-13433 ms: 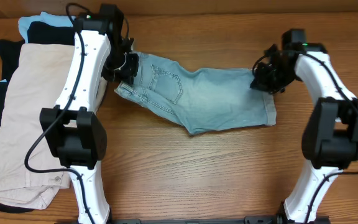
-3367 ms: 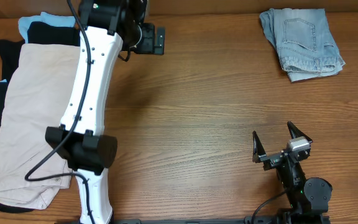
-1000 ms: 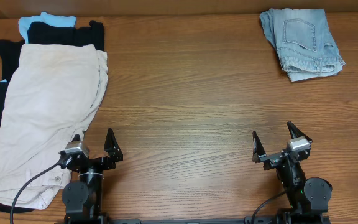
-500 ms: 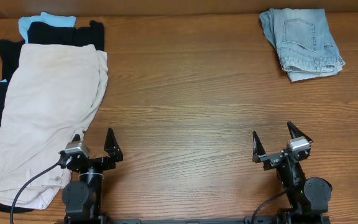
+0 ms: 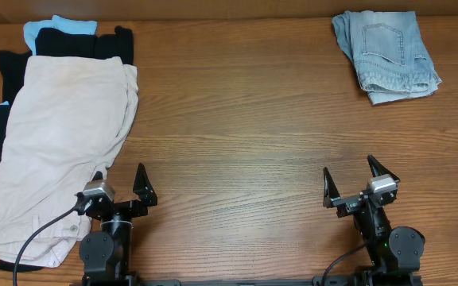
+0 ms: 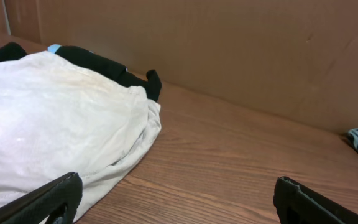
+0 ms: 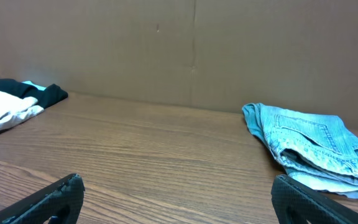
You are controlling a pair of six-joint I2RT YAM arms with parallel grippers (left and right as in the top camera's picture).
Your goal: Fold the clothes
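Denim shorts point(image 5: 386, 54) folded, far right corner of table point(image 5: 237, 135) — well apart from both arms. Left gripper point(image 5: 119, 181) and right gripper point(image 5: 349, 176) at near edge — fingers spread wide, holding nothing (beige shorts point(image 5: 62, 143) just beside left one).

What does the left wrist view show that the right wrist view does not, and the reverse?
Left wrist only: the open left claw, and the beige shorts close up. Right wrist only: the open right claw, and most of the folded denim shorts. Both: a part of the beige shorts, the black garment, the denim shorts (a mere edge in the left view), the wooden table and the brown wall.
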